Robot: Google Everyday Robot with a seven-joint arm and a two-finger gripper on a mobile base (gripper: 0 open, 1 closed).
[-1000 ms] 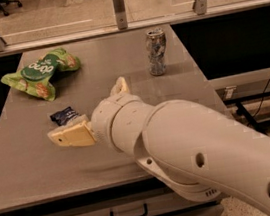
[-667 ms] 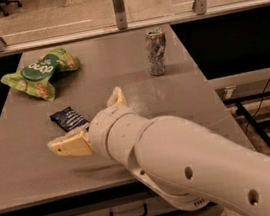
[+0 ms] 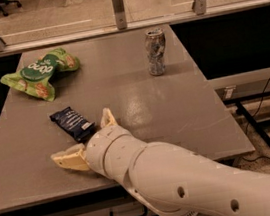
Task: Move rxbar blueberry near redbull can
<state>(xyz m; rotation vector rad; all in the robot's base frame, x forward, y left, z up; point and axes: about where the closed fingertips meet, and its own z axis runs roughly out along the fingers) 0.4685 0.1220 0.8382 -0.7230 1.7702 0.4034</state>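
The rxbar blueberry (image 3: pixel 73 123) is a dark navy wrapper lying flat on the grey table (image 3: pixel 175 109), left of centre. The redbull can (image 3: pixel 156 52) stands upright at the far right part of the table, well apart from the bar. My gripper (image 3: pixel 86 137) hovers just in front of and below the bar, its two cream fingers (image 3: pixel 68 159) spread wide, one to the left and one up beside the bar's near end. It is open and holds nothing. My white arm reaches in from the lower right.
A green crinkled chip bag (image 3: pixel 39 74) lies at the far left of the table. A glass railing with metal posts (image 3: pixel 118 5) runs behind the table. Drawers (image 3: pixel 126 215) sit under the front edge. Cables lie on the floor at right.
My gripper has moved down and toward the table's front edge, uncovering the bar, which now lies fully in view. The bar and can have not moved.
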